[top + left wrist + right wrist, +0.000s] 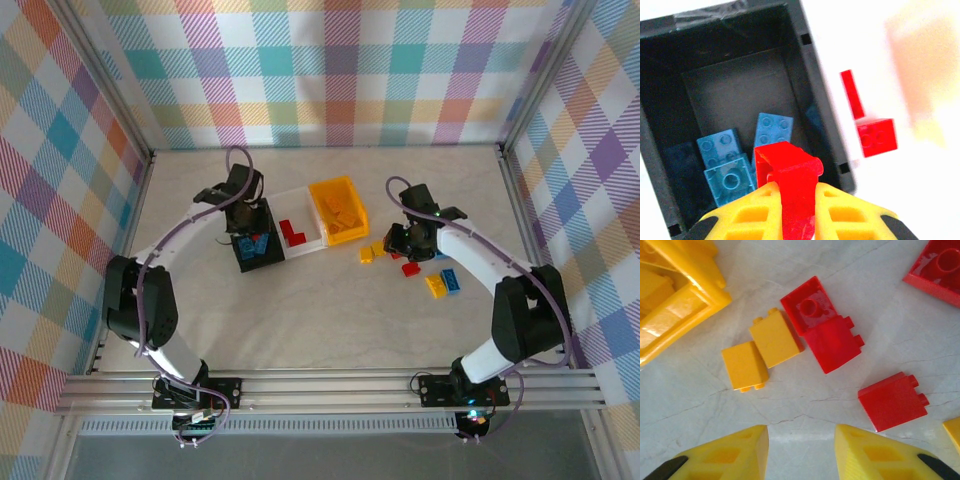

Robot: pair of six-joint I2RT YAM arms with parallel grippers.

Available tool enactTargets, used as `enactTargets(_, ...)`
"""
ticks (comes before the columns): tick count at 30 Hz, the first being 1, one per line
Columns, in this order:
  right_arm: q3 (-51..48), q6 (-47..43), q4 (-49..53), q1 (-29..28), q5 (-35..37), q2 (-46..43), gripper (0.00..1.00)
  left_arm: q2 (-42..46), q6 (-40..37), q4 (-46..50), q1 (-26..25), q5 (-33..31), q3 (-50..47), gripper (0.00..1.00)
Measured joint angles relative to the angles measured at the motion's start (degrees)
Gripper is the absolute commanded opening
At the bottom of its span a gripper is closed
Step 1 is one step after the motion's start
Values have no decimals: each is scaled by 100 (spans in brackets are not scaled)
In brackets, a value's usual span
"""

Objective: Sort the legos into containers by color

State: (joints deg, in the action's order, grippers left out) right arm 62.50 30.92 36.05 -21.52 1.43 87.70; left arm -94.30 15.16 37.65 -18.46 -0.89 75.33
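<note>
Left jaws gripping red lego (790, 190) by rim of black bin (813, 105), right jaws parted (narrowly) above tabletop (800, 422)

A pale, marble-veined table (300, 320) lies flat across the enclosure, its thin grey veins plain in the right wrist view. Pastel plaid fabric walls (330, 70) in pink, teal, yellow and purple checks close it in at the back and on both sides. Slanting silver aluminium frame posts (108, 92) rise from the back corners, and a slotted silver aluminium rail (330, 385) runs along the near edge.
</note>
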Motion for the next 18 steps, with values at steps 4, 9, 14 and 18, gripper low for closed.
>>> enactTargets(4,188,0,-2,-201,-63,-55,40,26,70,-46,-92,363,164,18)
enactTargets(9,544,-2,-44,-487,-219,-52,40,-243,179,-247,-348,780,675,18)
enactTargets(14,813,-7,50,-592,-81,35,49,-975,221,-505,-527,994,1143,18)
enactTargets(18,577,13,203,-352,133,9,52,-1486,223,-503,-588,1005,1283,25)
